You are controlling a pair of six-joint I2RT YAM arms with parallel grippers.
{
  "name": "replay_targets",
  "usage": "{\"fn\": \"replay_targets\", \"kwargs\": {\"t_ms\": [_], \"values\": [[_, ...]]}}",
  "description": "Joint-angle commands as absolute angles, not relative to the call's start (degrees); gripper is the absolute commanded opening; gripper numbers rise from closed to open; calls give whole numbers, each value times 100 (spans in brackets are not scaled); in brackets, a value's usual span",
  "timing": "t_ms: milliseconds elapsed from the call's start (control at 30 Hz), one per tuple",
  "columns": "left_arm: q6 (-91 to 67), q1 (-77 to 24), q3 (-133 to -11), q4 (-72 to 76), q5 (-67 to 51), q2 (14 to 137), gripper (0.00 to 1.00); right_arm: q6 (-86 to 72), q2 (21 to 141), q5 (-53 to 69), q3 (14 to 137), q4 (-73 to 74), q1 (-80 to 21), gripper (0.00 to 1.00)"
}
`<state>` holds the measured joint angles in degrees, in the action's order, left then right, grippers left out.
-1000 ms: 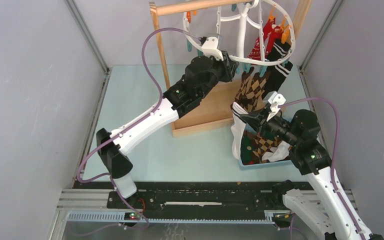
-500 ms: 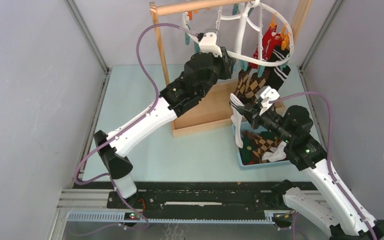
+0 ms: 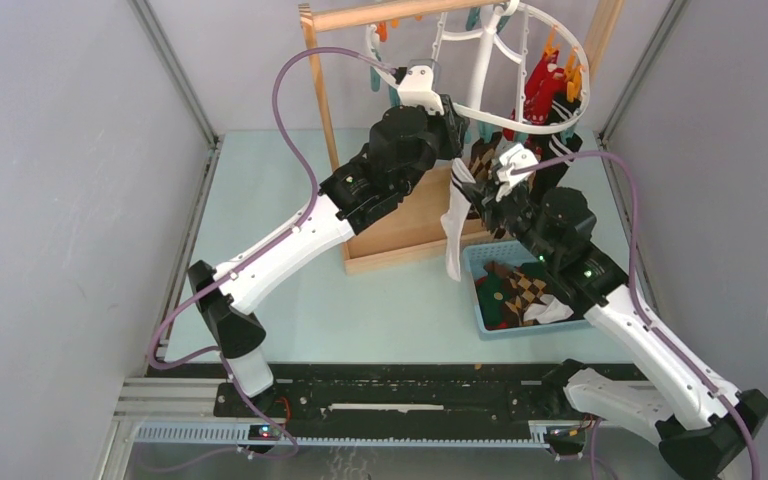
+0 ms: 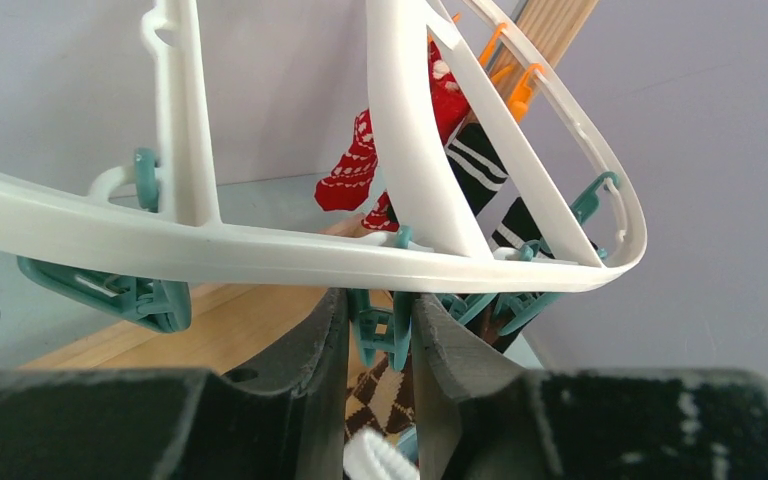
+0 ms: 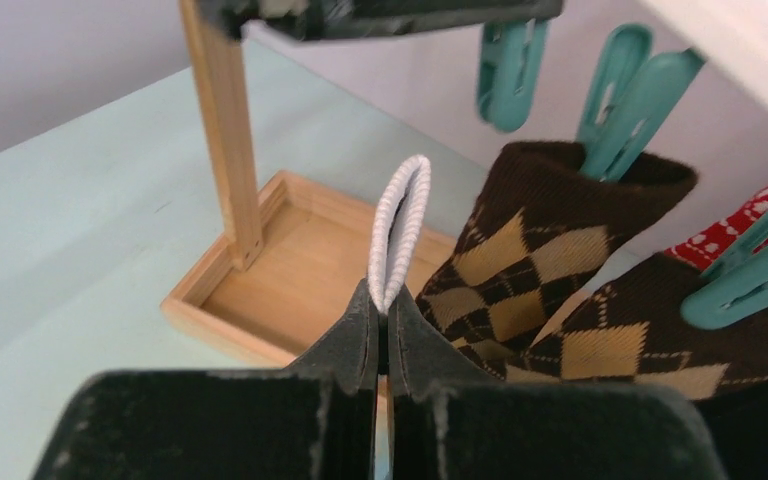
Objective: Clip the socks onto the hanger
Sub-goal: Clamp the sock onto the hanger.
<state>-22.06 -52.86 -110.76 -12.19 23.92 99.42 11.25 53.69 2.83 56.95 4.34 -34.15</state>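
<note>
The white oval hanger (image 3: 550, 118) hangs at the back from a wooden rack. Red (image 3: 543, 85), black striped (image 3: 563, 125) and brown argyle socks (image 3: 483, 160) hang from its clips. My left gripper (image 3: 457, 122) is shut on a teal clip (image 4: 385, 325) under the hanger's near rim (image 4: 260, 255), squeezing it. My right gripper (image 3: 476, 192) is shut on the cuff of a white sock (image 3: 453, 225), which dangles below. In the right wrist view the cuff (image 5: 400, 230) stands up from the closed gripper (image 5: 382, 310), just below teal clips (image 5: 508, 60) and beside the argyle socks (image 5: 540, 270).
A blue basket (image 3: 475, 262) at front right holds more socks, argyle and dark green (image 3: 510, 295). The wooden rack's base tray (image 3: 410, 225) and upright post (image 3: 322, 110) stand behind my left arm. Grey walls close in both sides.
My right gripper has lifted the white sock out of the basket, up and left toward the hanger's near rim. My left gripper rose slightly with the hanger, still at the teal clip.
</note>
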Motion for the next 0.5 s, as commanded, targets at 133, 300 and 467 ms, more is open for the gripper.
{"fn": "replay_targets", "kwargs": {"t_ms": [133, 300, 467], "values": [[-2259, -5300, -11447, -1134, 2532, 9894, 1, 860, 5714, -479, 6169, -225, -3473, 0], [-2275, -5300, -11447, -1147, 2525, 9888, 1, 933, 5769, -720, 6172, -186, -3451, 0], [-2276, -5300, -11451, -1159, 2535, 9890, 1, 1021, 5783, -754, 6172, -223, -3449, 0]]}}
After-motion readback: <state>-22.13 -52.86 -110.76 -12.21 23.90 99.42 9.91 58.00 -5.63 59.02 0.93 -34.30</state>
